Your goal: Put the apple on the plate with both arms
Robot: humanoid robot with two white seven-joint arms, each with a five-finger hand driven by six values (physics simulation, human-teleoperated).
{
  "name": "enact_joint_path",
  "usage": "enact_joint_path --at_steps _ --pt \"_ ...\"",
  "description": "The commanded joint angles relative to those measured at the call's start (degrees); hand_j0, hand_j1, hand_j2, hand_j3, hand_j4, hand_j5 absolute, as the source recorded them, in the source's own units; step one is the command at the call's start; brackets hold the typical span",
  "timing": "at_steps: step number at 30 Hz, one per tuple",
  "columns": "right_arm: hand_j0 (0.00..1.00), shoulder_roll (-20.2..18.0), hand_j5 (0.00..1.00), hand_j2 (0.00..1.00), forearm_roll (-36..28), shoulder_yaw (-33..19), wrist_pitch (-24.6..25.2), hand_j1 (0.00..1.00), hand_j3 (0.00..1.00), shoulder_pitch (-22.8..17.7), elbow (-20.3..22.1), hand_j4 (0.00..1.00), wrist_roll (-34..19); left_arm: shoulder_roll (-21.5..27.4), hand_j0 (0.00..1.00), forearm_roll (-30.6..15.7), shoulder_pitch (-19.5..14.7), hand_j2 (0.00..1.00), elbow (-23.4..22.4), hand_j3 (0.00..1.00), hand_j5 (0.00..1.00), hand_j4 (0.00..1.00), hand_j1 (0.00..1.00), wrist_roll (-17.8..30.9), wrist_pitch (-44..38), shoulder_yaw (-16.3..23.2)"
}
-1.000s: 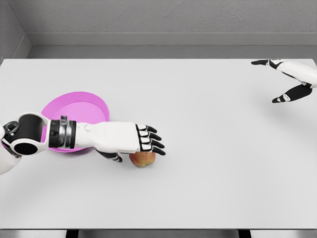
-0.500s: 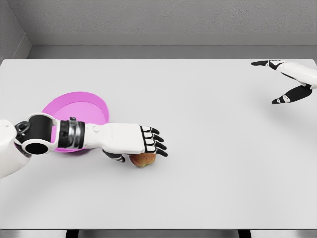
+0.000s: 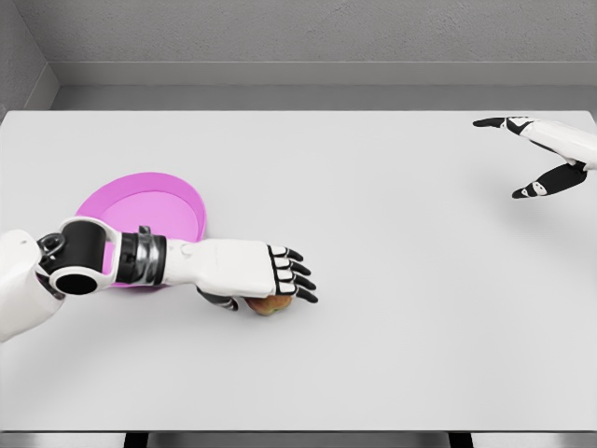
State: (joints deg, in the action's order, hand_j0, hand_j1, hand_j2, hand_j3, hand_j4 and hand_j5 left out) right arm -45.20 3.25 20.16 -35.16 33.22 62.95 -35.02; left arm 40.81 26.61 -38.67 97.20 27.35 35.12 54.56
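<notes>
Apple (image 3: 269, 304) sat on the white counter (image 3: 373, 233), tucked directly under the left robot hand (image 3: 263, 276), only its lower red-yellow flank showing beneath the palm. Head view, the only view on offer.

Left robot hand: palm down over the fruit, fingers (image 3: 297, 277) stretched out flat past its far side, thumb dipping beside its near-left side. Fingers not wrapped around it; I read the hand as apart, resting over the apple rather than gripping. Contact between palm and fruit could not be confirmed.

Pink plate (image 3: 140, 201) lay behind that hand's wrist, partly hidden by the forearm, near the apple but not touching it.

Right robot hand (image 3: 532, 154) hung well apart at the far right edge, fingers spread, holding nothing.

Step in hand, by my judgement: the grasp itself, not completed. Next move would call for curling fingers and thumb around the fruit, lifting clear, then carrying it back toward the plate; the task also wants the right arm involved, and it is a long way off.

Orientation: apple looked roughly round, no clear long axis; stem and which way it pointed were hidden by the hand.
</notes>
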Motion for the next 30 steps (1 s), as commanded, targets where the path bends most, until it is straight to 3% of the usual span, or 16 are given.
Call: enact_joint_path --at_steps 1,30 --pt "1.00 -0.1 1.00 1.00 -0.4 0.0 0.2 1.00 1.00 0.0 0.1 1.00 0.0 0.0 0.99 0.1 0.0 0.99 0.0 0.99 0.99 0.99 0.99 0.0 -0.1 0.2" --pt "1.00 -0.1 1.00 1.00 -0.4 0.0 0.2 1.00 1.00 0.0 0.1 1.00 0.0 -2.0 0.86 3.2 -0.2 0.86 -1.4 0.86 0.86 0.86 0.86 1.1 -0.1 0.3"
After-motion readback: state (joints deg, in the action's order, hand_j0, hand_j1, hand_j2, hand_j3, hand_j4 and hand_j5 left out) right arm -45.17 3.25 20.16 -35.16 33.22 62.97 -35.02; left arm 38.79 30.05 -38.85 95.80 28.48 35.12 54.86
